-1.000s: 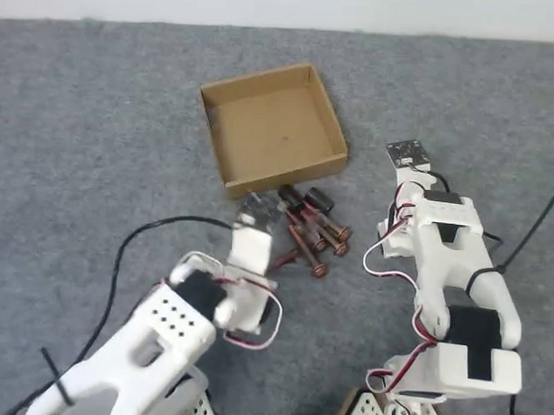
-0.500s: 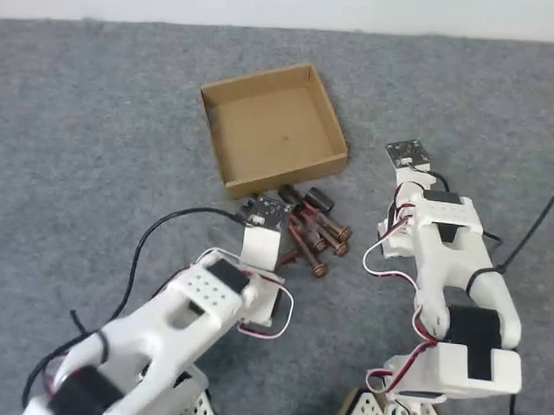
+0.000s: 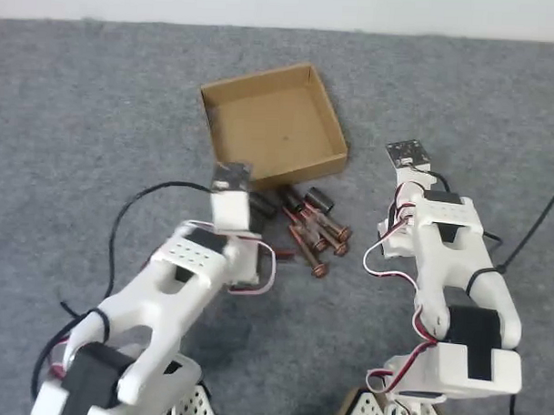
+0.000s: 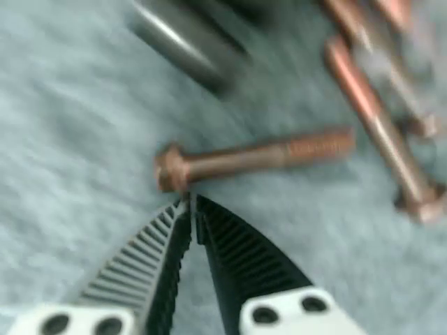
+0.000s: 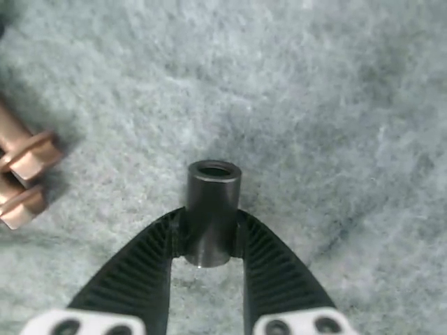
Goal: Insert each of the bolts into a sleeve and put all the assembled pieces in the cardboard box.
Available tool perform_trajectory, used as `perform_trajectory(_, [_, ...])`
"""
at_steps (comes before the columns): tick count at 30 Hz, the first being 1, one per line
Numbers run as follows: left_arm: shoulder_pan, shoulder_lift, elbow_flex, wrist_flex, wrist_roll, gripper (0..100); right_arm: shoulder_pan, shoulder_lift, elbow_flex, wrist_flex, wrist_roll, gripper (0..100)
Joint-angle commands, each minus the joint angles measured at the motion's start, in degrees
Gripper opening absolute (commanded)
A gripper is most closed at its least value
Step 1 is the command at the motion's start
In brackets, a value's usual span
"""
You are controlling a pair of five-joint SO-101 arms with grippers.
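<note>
The left gripper (image 4: 191,204), jaws pressed together and empty, points at the head of a bolt (image 4: 258,155) just beyond its tips; best spread, then straddle the shank crosswise — the right gripper (image 5: 209,218) pinches a sleeve (image 5: 213,188), bore outward.

Five bolts (image 4: 258,157), four sleeves (image 5: 211,209), one cardboard box (image 3: 287,174).

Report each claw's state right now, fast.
Left claw: shut, empty, tips beside the head of a copper bolt.
Right claw: shut on a dark sleeve.
</note>
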Motion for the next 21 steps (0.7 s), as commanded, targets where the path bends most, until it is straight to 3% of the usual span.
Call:
perform_trajectory(1, [-3.8, 0.2, -3.3, -3.7, 0.6, 1, -0.4, -1.4, -0.1, -0.6, -0.3, 0.6])
perform_trajectory(9, [-9.0, -1.2, -4.0, -10.4, 1.1, 1, -0.4, -1.4, -0.1, -0.5, -0.3, 0.6])
perform_trajectory(14, [-7.5, -10.0, -4.8, -3.0, 10.5, 1, -0.4, -1.4, -0.1, -0.6, -0.3, 0.6])
perform_trajectory(21, [-4.0, -24.4, 0.1, 0.0, 11.6, 3, -0.5, -1.4, -0.1, -0.6, -0.3, 0.6])
